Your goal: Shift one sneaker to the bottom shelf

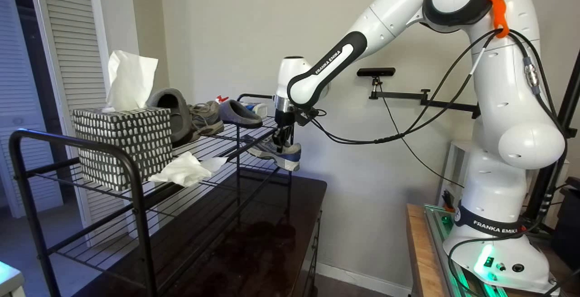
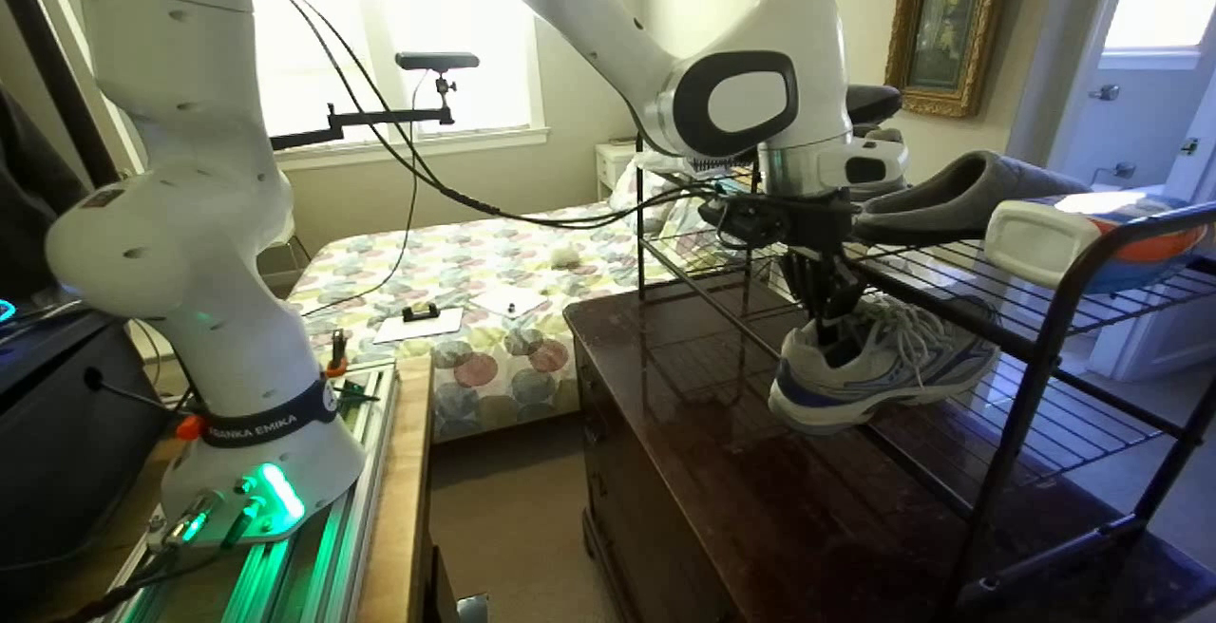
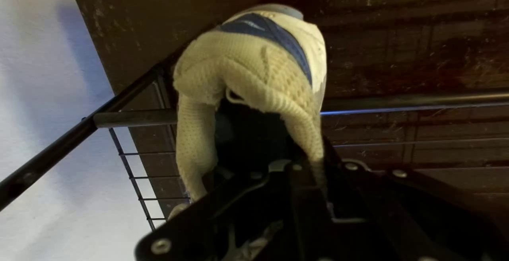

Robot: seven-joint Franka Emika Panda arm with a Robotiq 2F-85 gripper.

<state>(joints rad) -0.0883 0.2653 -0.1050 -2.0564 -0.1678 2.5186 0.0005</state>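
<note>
The sneaker, grey-white with blue accents and a pale sole, shows in both exterior views (image 1: 276, 154) (image 2: 883, 381). In the wrist view its heel (image 3: 254, 54) faces the camera. My gripper (image 1: 283, 138) (image 2: 828, 310) (image 3: 318, 173) is shut on the sneaker's collar, one finger inside it. The toe points in under the upper tier, over the bottom shelf (image 1: 217, 230) (image 2: 1064, 419). The heel sticks out past the shelf's rail (image 3: 413, 102). I cannot tell whether the sole touches the shelf. A second grey-brown sneaker (image 1: 206, 118) stands on the upper tier.
The upper tier holds a black-and-white tissue box (image 1: 122, 145), a crumpled tissue (image 1: 186, 170), grey slippers (image 1: 240, 113) (image 2: 978, 196) and a white-orange package (image 2: 1092, 238). Its rail (image 2: 950, 319) runs beside the gripper. The rack stands on a dark dresser (image 1: 272, 224) (image 2: 760, 500).
</note>
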